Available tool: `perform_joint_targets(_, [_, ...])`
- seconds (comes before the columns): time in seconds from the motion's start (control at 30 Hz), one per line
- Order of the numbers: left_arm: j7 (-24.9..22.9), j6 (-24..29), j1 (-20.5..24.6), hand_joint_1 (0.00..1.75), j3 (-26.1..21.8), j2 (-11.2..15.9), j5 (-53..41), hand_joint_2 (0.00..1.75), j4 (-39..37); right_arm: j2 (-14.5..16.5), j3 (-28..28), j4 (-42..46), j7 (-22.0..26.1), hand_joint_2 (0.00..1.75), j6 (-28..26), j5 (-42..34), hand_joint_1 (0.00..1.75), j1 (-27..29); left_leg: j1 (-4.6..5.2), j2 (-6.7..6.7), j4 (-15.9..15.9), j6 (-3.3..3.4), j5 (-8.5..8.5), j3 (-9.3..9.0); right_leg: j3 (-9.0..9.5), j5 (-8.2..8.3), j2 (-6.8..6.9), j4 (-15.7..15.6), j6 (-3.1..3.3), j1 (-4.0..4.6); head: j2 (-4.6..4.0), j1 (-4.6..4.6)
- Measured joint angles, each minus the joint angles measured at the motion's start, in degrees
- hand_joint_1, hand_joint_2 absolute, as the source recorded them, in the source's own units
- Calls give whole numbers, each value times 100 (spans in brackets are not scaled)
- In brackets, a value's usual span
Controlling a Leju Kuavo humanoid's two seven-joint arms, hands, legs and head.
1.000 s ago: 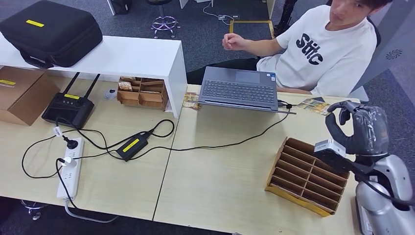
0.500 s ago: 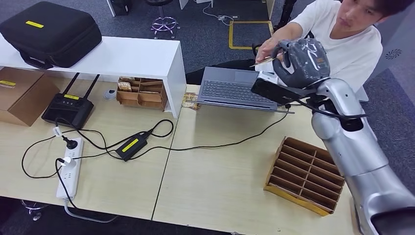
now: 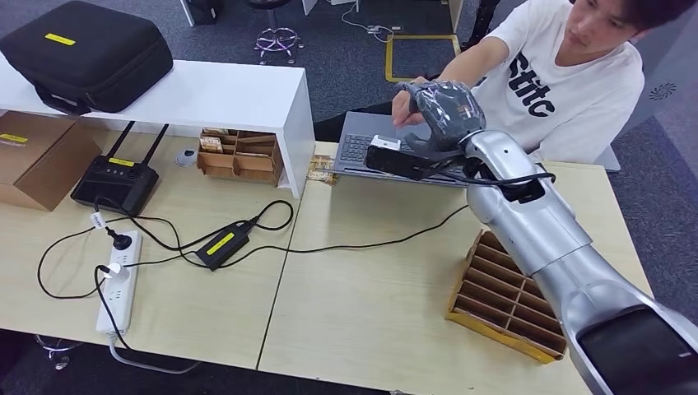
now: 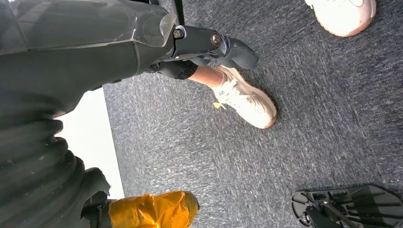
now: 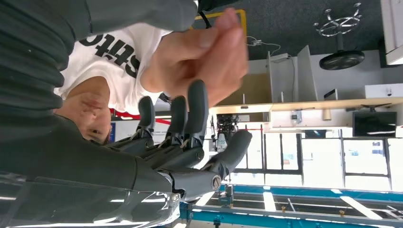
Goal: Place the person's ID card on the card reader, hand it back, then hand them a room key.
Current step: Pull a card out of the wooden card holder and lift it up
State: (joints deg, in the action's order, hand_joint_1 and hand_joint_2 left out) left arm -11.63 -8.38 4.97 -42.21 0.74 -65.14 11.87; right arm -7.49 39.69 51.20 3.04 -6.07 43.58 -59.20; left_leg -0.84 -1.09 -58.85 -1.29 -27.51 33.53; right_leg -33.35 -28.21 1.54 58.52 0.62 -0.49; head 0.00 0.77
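Quick look at the desk (image 3: 370, 313): it's actually two pale wood-grain tops pushed together with a seam down the middle.

The right robot hand (image 3: 436, 109) is up above the one grey laptop (image 3: 387, 152), arm stretched toward the one person (image 3: 568, 78) in a white tee. In the wrist view its dark fingers (image 5: 197, 111) are partly curled, thumb out to the side, and we don't see anything gripped in it. The person's hand (image 3: 404, 104) sits right at those fingertips, bunched up. We honestly can't tell where the ID card is, since no view shows it clearly.

The left robot hand (image 4: 142, 52) hangs over grey carpet (image 4: 309, 123), fingers loosely stretched out with nothing in them. Two cream sneakers down there, one close (image 4: 247, 102) and one at the edge (image 4: 342, 16).

Counting the rest:
- two cardboard organisers: a slotted rack (image 3: 510, 296) near the right arm and a smaller open tray (image 3: 239, 155) tucked under the shelf
- one white boxy shelf (image 3: 206, 95) with one black soft-shell case (image 3: 86, 53) on top, yellow label on it
- one plain cardboard box (image 3: 37, 156)
- one black box with two antennas (image 3: 115, 181)
- one white power strip (image 3: 119, 284)
- one black power brick (image 3: 221, 245) with a yellow sticker, thin black cables looping around it
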Motion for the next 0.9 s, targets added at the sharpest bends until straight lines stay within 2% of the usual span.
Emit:
perform_joint_targets(0.23, [29,9,-37,0,0,0,1,175,0,-329,-54,-26,31,175,-243,-184,0,0,1,1,-2,0,0,-1,-1,0,0,-1,0,-1,0,0])
perform_joint_targets(0.57, [72,60,-154,0,-2,15,42,175,0,-982,-555,235,179,175,-385,-404,0,124,2,0,-2,1,-1,-1,-1,0,-1,-3,0,-2,0,0])
perform_joint_targets(0.9, [73,63,-154,0,-7,16,42,175,0,-1097,-690,321,192,175,-386,-438,0,149,2,0,-2,1,-1,-1,-1,0,-1,-3,0,-2,0,0])
